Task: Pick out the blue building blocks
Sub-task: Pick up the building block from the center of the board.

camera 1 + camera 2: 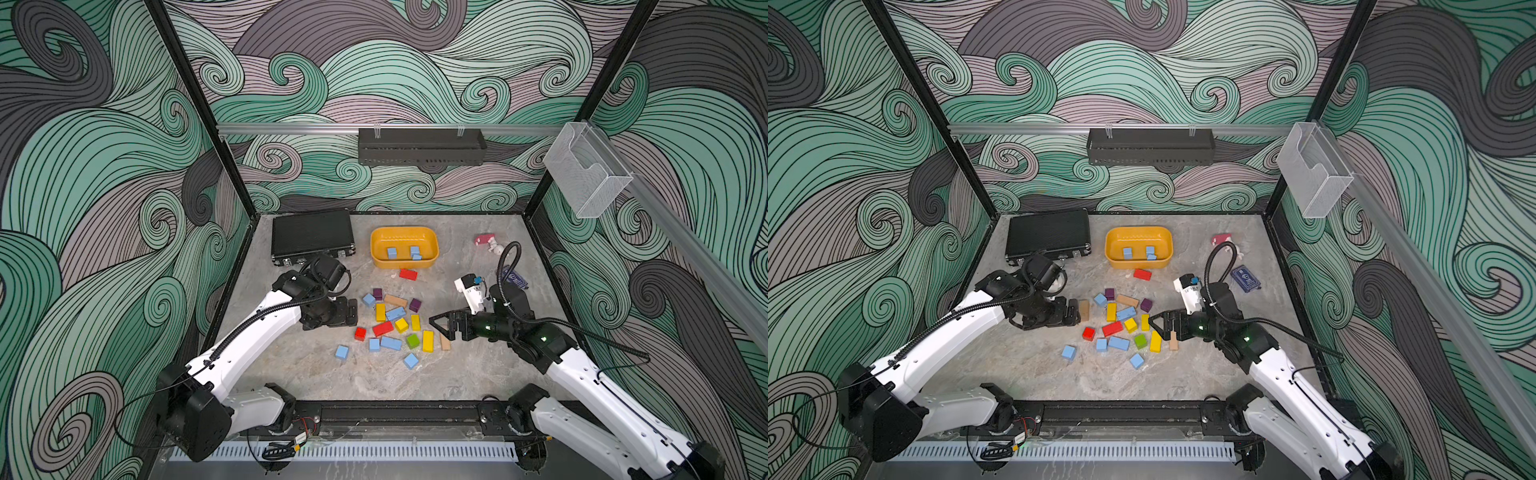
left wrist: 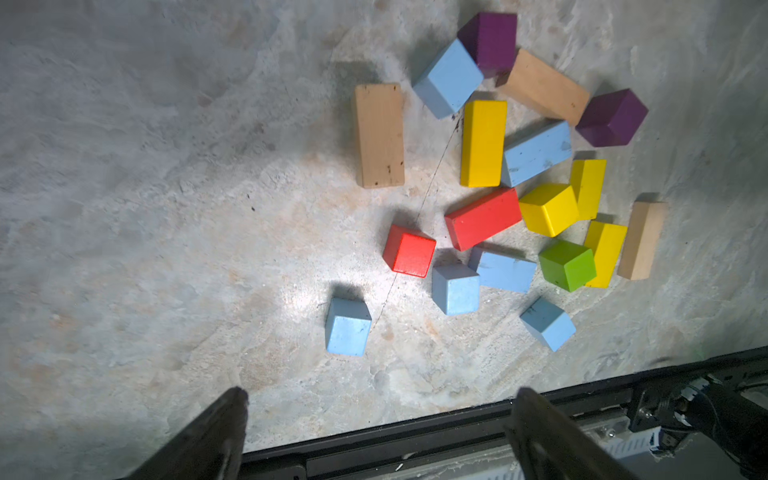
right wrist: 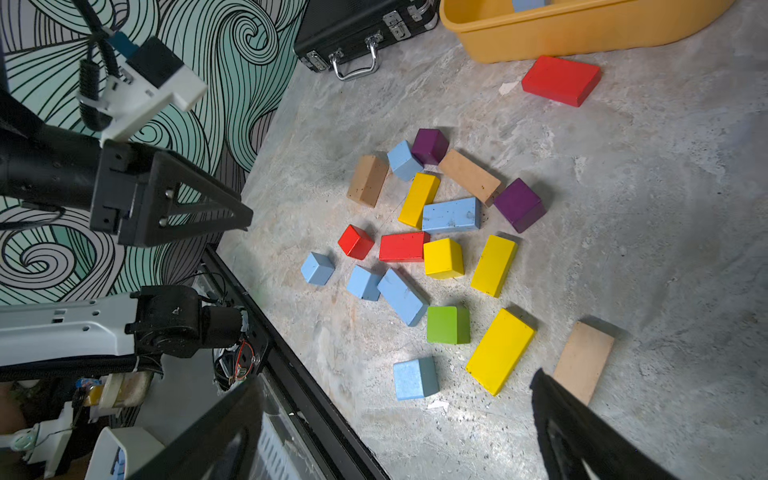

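Several light-blue building blocks lie in a mixed pile mid-table: a cube, a bar, a cube beside a bar, and loose cubes. More blue blocks sit in the yellow bin. My left gripper hangs open and empty at the pile's left. My right gripper is open and empty at the pile's right.
Red, yellow, purple, green and tan blocks are mixed among the blue ones. A red block lies before the bin. A black case stands back left, a dark blue card packet right, a pink item back right.
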You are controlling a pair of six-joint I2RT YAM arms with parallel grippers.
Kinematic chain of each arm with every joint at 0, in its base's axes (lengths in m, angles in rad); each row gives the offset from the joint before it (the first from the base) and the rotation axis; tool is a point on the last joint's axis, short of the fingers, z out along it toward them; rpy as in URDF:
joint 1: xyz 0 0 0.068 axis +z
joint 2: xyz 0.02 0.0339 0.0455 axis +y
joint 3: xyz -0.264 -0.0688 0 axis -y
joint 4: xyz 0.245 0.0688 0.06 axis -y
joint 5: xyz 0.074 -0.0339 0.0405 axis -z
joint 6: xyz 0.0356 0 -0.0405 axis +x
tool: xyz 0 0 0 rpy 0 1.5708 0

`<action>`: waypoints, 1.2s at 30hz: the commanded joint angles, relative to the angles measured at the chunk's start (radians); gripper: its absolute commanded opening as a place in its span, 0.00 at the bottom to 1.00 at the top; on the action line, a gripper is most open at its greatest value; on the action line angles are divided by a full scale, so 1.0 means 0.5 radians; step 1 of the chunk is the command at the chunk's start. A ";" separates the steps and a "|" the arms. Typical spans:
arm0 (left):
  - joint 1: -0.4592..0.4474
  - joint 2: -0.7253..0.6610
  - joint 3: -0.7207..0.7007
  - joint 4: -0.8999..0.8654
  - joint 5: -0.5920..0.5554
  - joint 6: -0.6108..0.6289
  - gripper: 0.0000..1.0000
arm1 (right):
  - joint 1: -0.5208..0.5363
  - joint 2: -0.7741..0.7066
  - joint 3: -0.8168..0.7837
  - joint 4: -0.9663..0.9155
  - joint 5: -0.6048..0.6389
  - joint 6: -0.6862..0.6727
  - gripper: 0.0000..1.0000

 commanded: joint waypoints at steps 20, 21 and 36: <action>-0.129 0.154 -0.489 0.313 0.081 -0.209 0.91 | 0.011 0.201 -0.005 0.199 0.030 0.025 1.00; -0.131 0.168 -0.490 0.323 0.064 -0.199 0.90 | 0.014 0.205 -0.001 0.197 0.032 0.024 1.00; -0.136 0.441 -0.482 0.431 -0.031 -0.074 0.69 | 0.013 0.256 0.009 0.209 0.060 0.014 1.00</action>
